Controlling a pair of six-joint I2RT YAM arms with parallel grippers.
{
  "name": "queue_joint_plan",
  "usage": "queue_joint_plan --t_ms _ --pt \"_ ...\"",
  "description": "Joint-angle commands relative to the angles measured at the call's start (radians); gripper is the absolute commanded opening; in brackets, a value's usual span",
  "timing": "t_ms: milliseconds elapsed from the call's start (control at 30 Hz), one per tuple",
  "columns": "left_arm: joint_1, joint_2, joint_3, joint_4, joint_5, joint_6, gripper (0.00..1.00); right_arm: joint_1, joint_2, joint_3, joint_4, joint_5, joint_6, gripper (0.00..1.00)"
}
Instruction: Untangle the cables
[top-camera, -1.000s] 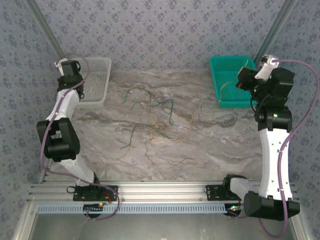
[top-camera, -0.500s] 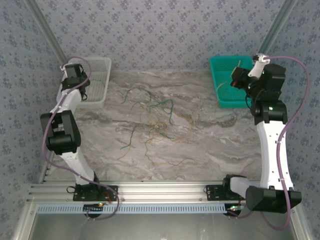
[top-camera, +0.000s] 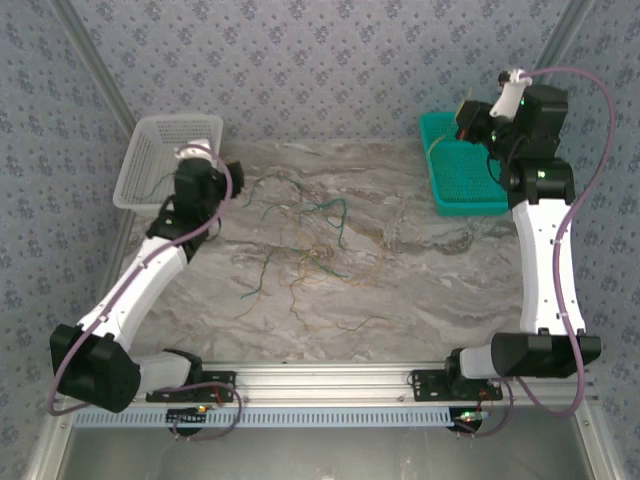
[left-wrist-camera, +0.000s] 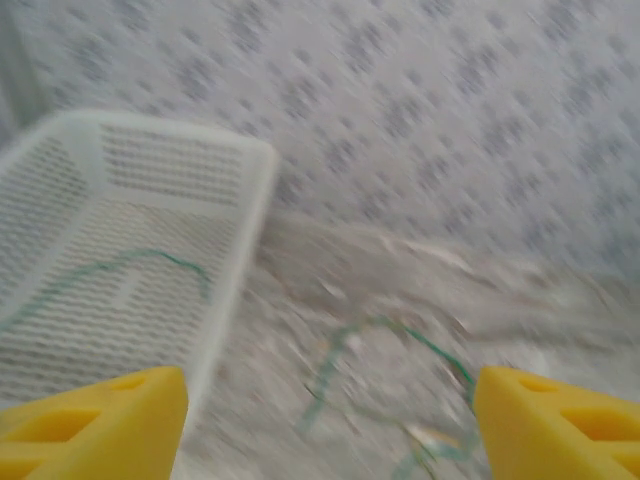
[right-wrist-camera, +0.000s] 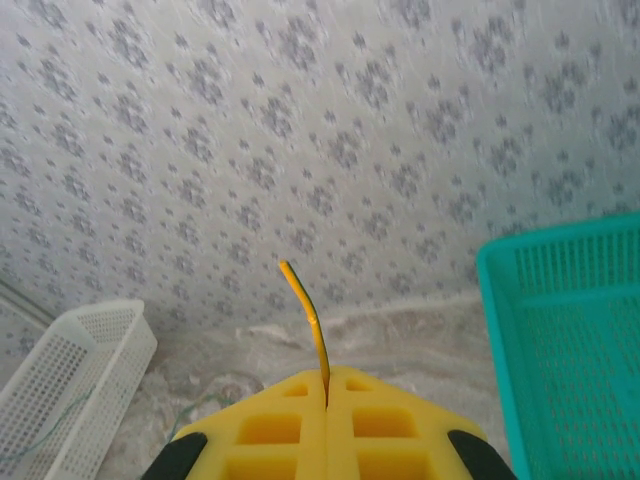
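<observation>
The cables (top-camera: 312, 240) are lying in a loose tangle at the middle of the worktop (top-camera: 450, 290), their thin strands curling in open loops. Dark green ones are looping at the tangle's 12 o'clock side. Tan ones are crossing its centre, and single tails are trailing out toward 7 and 5 o'clock. A yellow strand (right-wrist-camera: 305, 310) is standing up in a curve, pinched in the right gripper (right-wrist-camera: 328, 378). A green strand (left-wrist-camera: 150, 257) is arching across the mesh floor of the white basket (left-wrist-camera: 240, 200).
</observation>
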Motion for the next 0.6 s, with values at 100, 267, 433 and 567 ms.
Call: queue_joint_plan --t_ms 100,267,433,567 --pt "-0.188 0.012 -0.108 -0.009 -0.042 0.023 0.75 0.058 0.037 -0.056 -0.129 0.13 -0.056 0.0" --pt "-0.19 -0.017 -0.184 0.037 -0.027 0.01 0.71 0.034 -0.005 -0.126 -0.039 0.159 -0.001 0.0" --pt "-0.191 0.038 -0.137 0.061 0.002 0.041 0.7 0.015 0.156 0.27 -0.166 0.076 0.002 0.0" --pt "-0.191 0.086 -0.109 0.105 0.019 0.022 0.7 -0.02 0.322 0.611 -0.217 0.097 0.071 0.0"
